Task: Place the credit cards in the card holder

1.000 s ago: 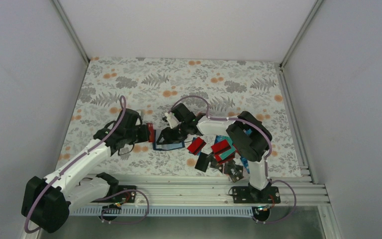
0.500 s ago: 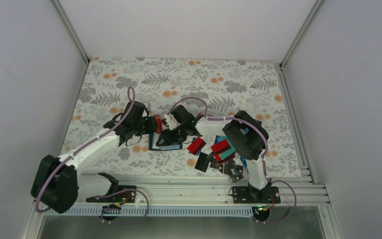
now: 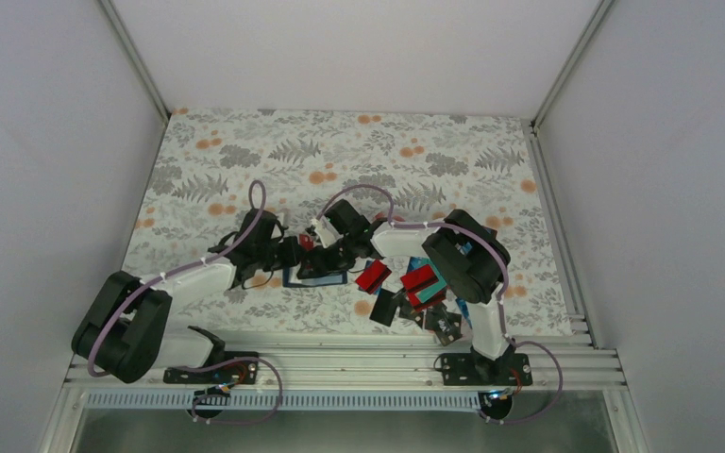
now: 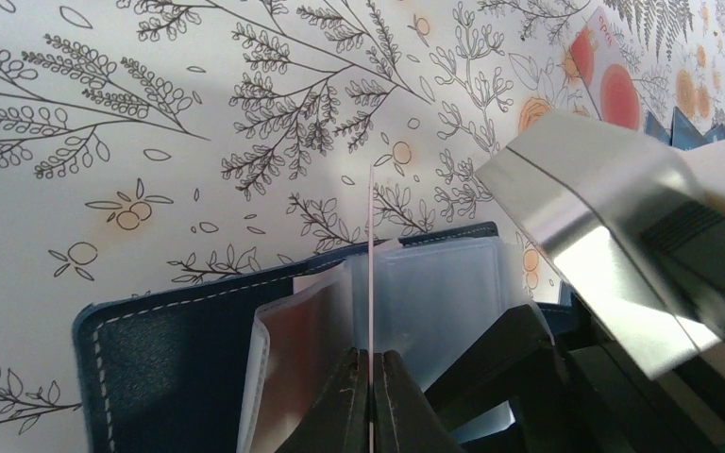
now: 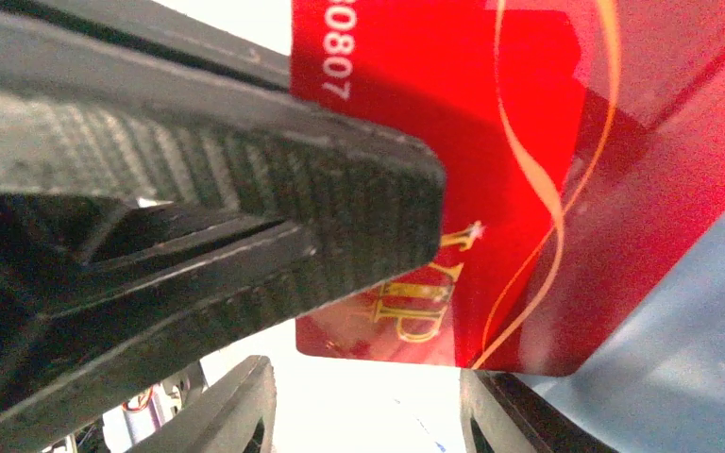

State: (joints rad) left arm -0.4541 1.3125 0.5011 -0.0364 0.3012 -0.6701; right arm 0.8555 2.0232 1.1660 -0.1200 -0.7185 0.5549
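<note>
A tablecloth printed with grey ferns and orange blossoms lies under the left gripper and right gripper. White walls stand beyond and beside them; metal rails run on their base side.

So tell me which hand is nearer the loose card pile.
Right. The right hand is over the holder, just left of the pile; the left hand, gripping a red card, sits beyond it, farther left.
</note>
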